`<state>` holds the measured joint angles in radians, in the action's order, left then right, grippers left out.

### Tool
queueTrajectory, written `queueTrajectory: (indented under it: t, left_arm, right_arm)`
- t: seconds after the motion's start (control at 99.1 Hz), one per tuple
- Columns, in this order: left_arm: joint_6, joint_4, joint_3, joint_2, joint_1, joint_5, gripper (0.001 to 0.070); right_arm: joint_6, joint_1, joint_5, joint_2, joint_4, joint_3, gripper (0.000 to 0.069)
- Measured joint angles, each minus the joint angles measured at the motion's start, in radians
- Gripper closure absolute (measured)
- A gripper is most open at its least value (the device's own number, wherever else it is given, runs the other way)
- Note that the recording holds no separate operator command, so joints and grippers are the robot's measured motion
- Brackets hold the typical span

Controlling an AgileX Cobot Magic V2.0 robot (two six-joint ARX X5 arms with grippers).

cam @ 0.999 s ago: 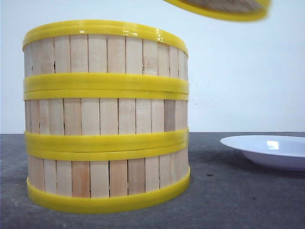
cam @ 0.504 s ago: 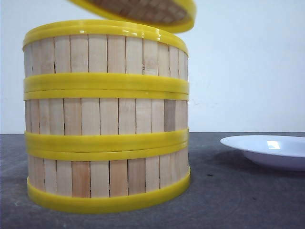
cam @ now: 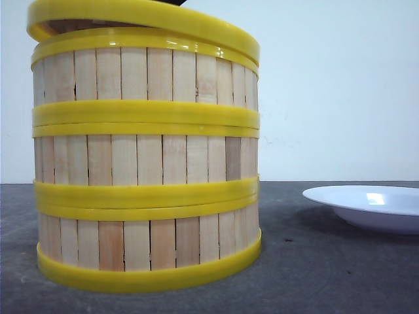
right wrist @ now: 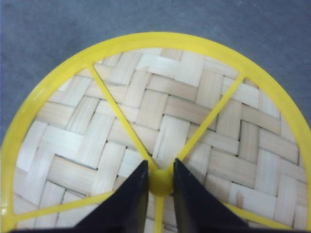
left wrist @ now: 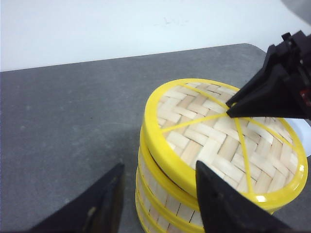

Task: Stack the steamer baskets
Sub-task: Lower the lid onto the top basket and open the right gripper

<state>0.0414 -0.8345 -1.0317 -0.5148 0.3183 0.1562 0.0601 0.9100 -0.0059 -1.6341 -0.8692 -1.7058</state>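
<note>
My left gripper (left wrist: 158,199) nearest wrist camera: fingers apart, clamped on nothing, beside stack. Steamer baskets (cam: 145,170) stacked three high on dark table (cam: 327,275), left of centre in front view; contents hidden by slat walls. Woven lid (left wrist: 228,141) on top basket, tilted, rim raised at one side, not seated flush. My right gripper (right wrist: 160,182) over lid, fingers pinched onto yellow knob (right wrist: 161,181) at its centre. White plate (cam: 370,206) off to right, well apart; nothing visible in it.
</note>
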Motion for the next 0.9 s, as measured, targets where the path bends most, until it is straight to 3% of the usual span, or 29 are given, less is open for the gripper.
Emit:
queueTrajectory:
  t: [0.898]
  left_arm:
    - [0.000,-0.046,0.000,0.000,0.000,0.000,0.0440]
  right_arm:
    - [-0.009,0.006,0.010,-0.054,0.022,-0.011,0.0633]
